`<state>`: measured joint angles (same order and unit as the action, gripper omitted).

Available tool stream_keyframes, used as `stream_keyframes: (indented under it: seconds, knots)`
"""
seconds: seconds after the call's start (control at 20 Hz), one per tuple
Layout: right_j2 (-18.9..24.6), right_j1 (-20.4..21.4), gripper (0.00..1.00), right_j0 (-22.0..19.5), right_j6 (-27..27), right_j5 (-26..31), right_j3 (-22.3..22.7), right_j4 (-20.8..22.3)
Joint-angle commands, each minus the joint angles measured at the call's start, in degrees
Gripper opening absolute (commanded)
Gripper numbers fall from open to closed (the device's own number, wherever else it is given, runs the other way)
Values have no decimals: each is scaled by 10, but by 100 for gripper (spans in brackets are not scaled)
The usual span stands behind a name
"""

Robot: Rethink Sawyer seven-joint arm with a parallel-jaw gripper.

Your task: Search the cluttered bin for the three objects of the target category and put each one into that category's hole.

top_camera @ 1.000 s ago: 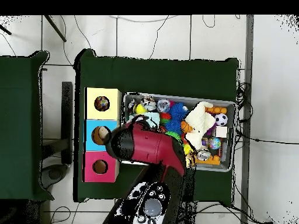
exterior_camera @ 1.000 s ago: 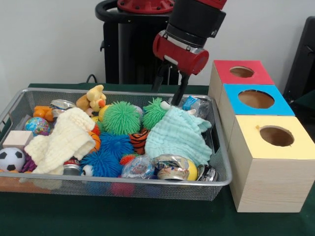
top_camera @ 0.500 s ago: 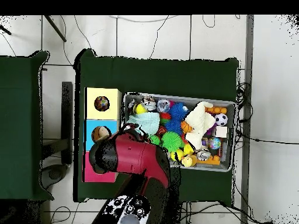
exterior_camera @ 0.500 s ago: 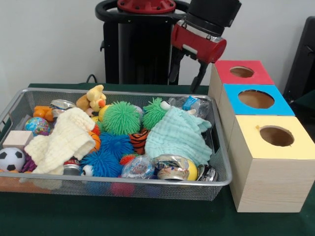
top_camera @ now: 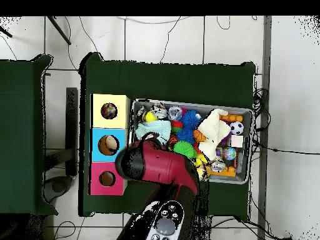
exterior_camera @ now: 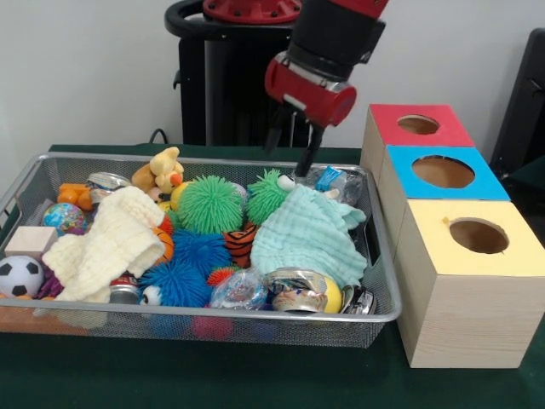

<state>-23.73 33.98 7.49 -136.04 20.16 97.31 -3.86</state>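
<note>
1. Three coloured boxes, red [exterior_camera: 417,125], blue [exterior_camera: 441,173] and yellow [exterior_camera: 477,237], stand beside a wire bin [exterior_camera: 375,308] heaped with toys; nothing marks the target category.
2. Empty and parted, the claw [exterior_camera: 290,155] hangs over the bin's far edge, near a crumpled plastic bottle [exterior_camera: 334,181].
3. Risk: descending here, a prong could snag the mint cloth [exterior_camera: 308,236] and drag neighbours along, or skid off the bottle.
4. Dark green cloth covers the table [top_camera: 169,78]; the floor [top_camera: 156,37] is pale tile, crossed by cables.
</note>
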Motion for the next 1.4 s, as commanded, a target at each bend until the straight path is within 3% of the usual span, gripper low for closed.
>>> stream_keyframes:
  seconds: [0.05,0.45,0.8,1.1,1.4]
  knots:
    - [77,-77,100,-47,-36,-90,1,23]
    - [26,-124,100,-8,-48,-71,-54,7]
    - [13,-124,100,14,-63,-40,-76,-15]
    - [16,-98,100,19,-66,-9,-73,-25]
    - [54,-82,100,-1,-75,-61,-31,-30]
